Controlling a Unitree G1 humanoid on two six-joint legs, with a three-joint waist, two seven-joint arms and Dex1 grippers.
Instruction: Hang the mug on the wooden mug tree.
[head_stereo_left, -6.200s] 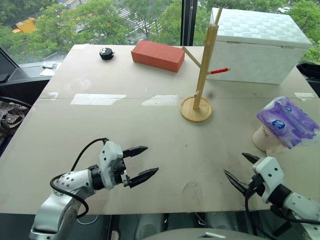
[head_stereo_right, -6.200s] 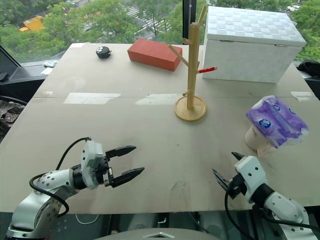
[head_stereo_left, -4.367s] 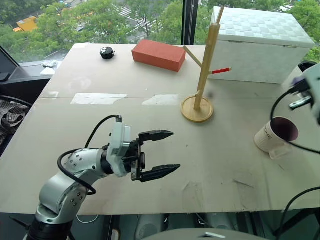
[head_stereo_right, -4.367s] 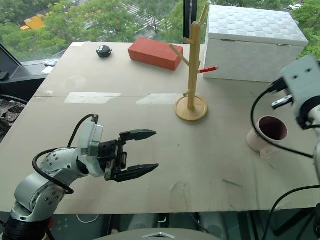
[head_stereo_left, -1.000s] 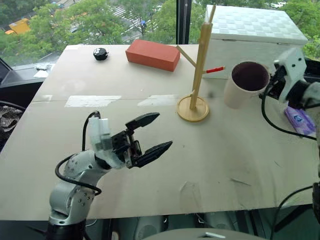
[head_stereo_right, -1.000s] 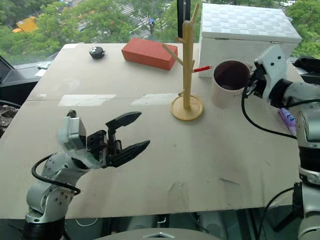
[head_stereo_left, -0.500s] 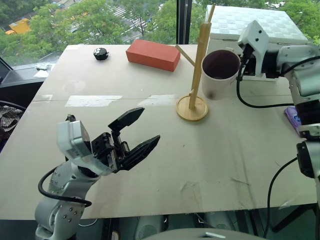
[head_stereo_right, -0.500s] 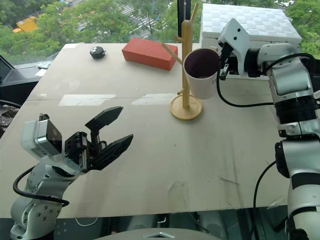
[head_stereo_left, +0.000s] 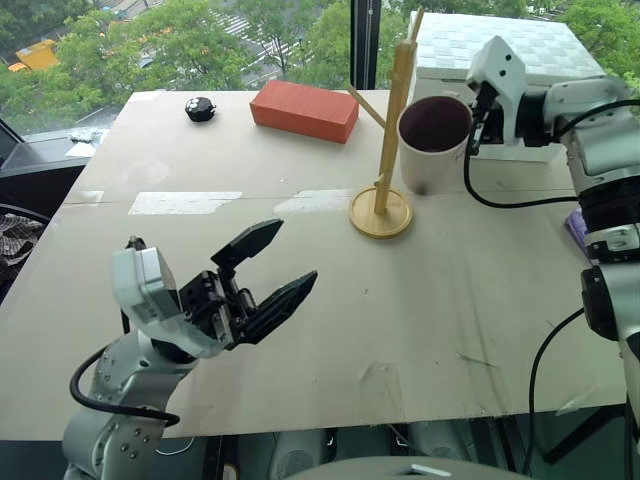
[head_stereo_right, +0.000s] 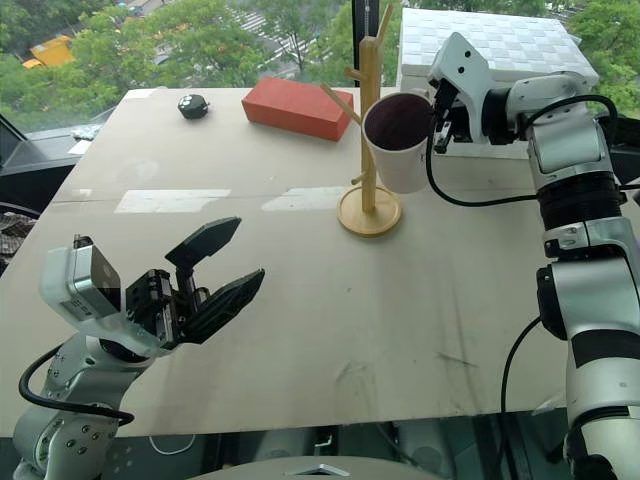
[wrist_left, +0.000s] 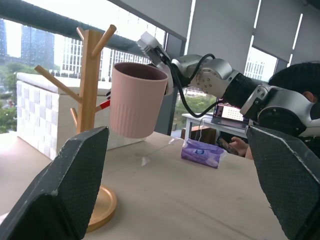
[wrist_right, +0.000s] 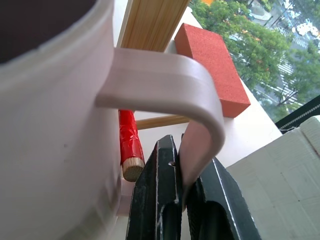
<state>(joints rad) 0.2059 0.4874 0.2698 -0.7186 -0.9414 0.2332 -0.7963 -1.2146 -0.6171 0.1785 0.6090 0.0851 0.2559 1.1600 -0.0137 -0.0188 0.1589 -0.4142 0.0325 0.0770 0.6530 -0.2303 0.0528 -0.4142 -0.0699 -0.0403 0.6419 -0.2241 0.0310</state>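
The cream-white mug (head_stereo_left: 432, 145) with a maroon inside hangs upright in the air just right of the wooden mug tree (head_stereo_left: 392, 130), close to its pole. My right gripper (head_stereo_left: 474, 122) is shut on the mug's handle (wrist_right: 200, 125), pinching it between both fingers. The tree's red-tipped peg (wrist_right: 129, 137) shows just behind the handle, between the handle and the mug's wall. My left gripper (head_stereo_left: 292, 253) is open and holds nothing, raised above the table's front left, well away from the tree.
A red brick (head_stereo_left: 304, 110) and a small black object (head_stereo_left: 200, 108) lie at the back of the table. A white box (head_stereo_left: 500, 50) stands behind the tree. A purple packet (wrist_left: 202, 152) lies at the right edge, with a person (wrist_left: 300, 85) seated beyond.
My right gripper took the mug by its handle, lifted it off the table and carried it left to the tree's pole. The purple packet came off the mug. My left gripper rose, tilting up.
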